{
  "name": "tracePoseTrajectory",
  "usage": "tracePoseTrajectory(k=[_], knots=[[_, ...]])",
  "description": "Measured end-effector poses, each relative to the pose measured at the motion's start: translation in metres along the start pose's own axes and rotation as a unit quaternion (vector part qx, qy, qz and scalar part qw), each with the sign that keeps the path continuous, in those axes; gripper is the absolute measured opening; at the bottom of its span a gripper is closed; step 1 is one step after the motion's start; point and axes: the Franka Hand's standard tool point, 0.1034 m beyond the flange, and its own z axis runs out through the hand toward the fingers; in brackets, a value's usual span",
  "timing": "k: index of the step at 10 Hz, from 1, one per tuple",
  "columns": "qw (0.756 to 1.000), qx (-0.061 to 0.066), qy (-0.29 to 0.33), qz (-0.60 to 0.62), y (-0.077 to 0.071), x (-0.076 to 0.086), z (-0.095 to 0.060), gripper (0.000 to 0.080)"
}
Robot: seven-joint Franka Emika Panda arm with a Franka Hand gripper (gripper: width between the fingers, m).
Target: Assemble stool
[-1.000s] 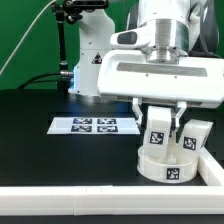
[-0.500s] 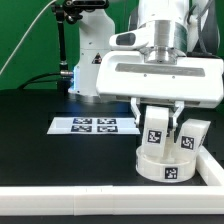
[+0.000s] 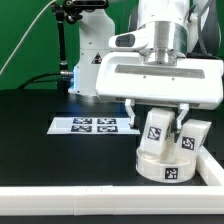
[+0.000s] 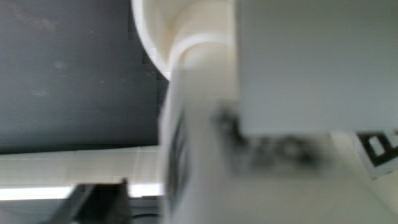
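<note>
The white round seat (image 3: 163,163) sits on the black table at the exterior view's right, a tag on its rim. My gripper (image 3: 158,128) hangs right above it and is opening to let go of a white tagged leg (image 3: 156,129), slightly tilted with its lower end at the seat's top. A second leg (image 3: 187,140) stands up from the seat just to the exterior view's right, and a third (image 3: 199,131) is behind it. In the wrist view the tilted leg (image 4: 302,70) and the seat's rim (image 4: 169,40) fill the picture, blurred.
The marker board (image 3: 91,125) lies flat on the table at the exterior view's left of the seat. A long white border rail (image 3: 70,202) runs along the front and up the right side (image 3: 212,165). The robot base (image 3: 90,60) stands at the back.
The leg at my gripper has tilted a little over the seat. The seat and the other legs have not moved.
</note>
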Motion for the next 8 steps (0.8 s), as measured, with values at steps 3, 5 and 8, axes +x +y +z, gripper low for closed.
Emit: tracePoseTrajectory(k=[3,5,8], knots=[[1.0,0.002,-0.005,0.001,0.002,0.005,-0.003,0.0645],[1.0,0.007,-0.016,0.009,0.003,0.011,-0.009,0.0648],[0.998,0.022,-0.046,0.048,0.021,0.041,-0.028,0.0648]])
